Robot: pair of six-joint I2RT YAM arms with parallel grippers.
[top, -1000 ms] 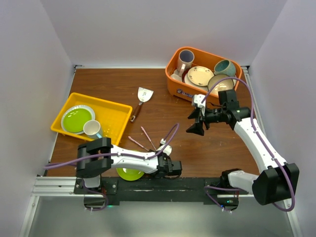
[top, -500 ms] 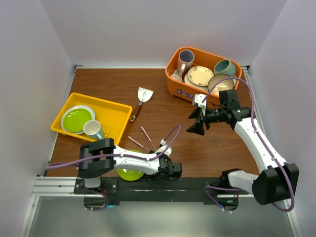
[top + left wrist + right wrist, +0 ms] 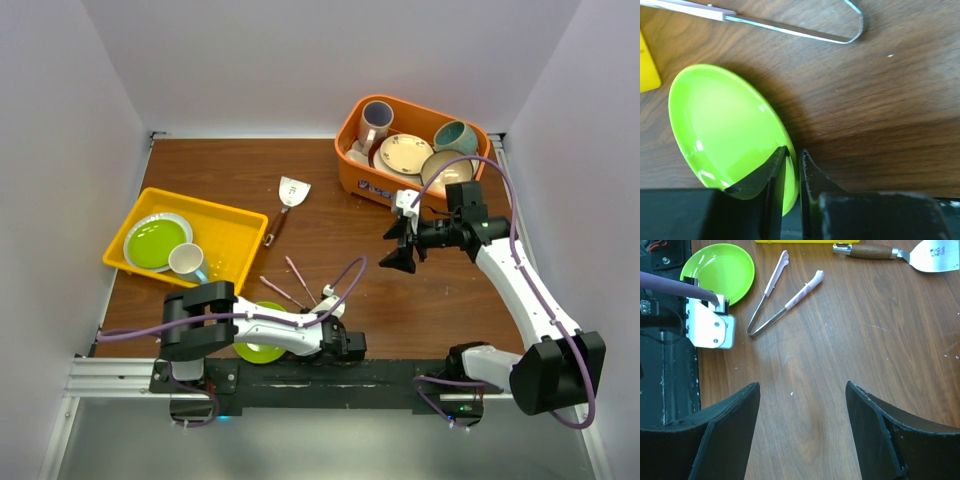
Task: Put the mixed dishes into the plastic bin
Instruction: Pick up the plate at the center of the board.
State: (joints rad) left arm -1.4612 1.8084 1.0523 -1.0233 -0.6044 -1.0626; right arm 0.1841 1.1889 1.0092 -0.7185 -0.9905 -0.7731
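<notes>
Here your left end effector [image 3: 794, 152] pinches the rim of the lime-green plate [image 3: 725, 130], which lies at the near edge of the worktop [image 3: 220, 170], well apart from the orange plastic bin [image 3: 348, 165]. Your right end effector [image 3: 802, 385] hangs wide open, holding nothing.

Left tool [image 3: 325, 346] low at lime-green plate [image 3: 256, 350]; right tool [image 3: 399, 252] hovers near orange bin [image 3: 352, 165].

left gripper [image 3: 793, 156]: low, pinching lime-green plate [image 3: 725, 130] rim | right gripper [image 3: 802, 386]: raised, jaws wide
</notes>
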